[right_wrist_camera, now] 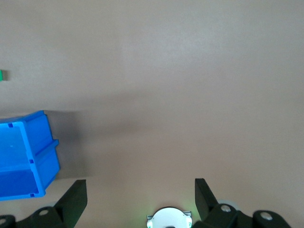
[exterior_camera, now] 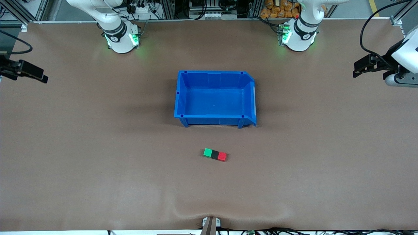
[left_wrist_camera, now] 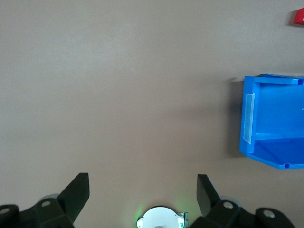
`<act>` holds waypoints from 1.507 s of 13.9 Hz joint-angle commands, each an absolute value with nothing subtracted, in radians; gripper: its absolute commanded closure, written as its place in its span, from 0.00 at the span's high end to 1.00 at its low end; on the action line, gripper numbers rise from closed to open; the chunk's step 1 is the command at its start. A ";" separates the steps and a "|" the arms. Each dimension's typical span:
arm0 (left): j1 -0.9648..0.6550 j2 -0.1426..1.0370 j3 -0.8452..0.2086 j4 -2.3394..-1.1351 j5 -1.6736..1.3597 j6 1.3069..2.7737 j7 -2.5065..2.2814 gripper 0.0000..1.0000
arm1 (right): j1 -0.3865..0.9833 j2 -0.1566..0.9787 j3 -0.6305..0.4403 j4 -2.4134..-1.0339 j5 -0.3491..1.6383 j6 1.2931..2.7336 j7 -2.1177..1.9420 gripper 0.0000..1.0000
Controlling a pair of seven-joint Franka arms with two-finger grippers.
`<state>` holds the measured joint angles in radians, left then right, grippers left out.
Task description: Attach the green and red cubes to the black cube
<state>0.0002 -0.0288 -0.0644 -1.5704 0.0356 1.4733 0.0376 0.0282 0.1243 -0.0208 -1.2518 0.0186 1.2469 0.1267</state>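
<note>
The green cube, the black cube and the red cube lie touching in one row on the table, black in the middle, nearer the front camera than the blue bin. My left gripper hangs open and empty over the left arm's end of the table, well away from the cubes. My right gripper hangs open and empty over the right arm's end. The left wrist view shows its open gripper and a sliver of the red cube. The right wrist view shows its open gripper and a sliver of the green cube.
The blue bin stands mid-table with nothing in it, between the arm bases and the cubes; part of the blue bin shows in the left wrist view, and the blue bin in the right. Brown matting covers the table.
</note>
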 commanded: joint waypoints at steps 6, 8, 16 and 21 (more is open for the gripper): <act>-0.002 -0.026 -0.069 -1.555 0.034 1.477 0.043 1.00 | 0.038 -0.092 -0.021 -1.611 -0.006 1.479 0.109 1.00; -0.003 -0.026 -0.071 -1.555 0.034 1.477 0.043 1.00 | 0.031 -0.087 -0.017 -1.600 -0.008 1.494 0.080 1.00; -0.005 -0.025 -0.071 -1.555 0.032 1.477 0.043 1.00 | -0.012 -0.074 -0.015 -1.572 -0.003 1.491 0.043 1.00; -0.008 -0.023 -0.071 -1.555 0.032 1.477 0.041 1.00 | -0.006 -0.074 -0.020 -1.571 -0.011 1.494 0.043 1.00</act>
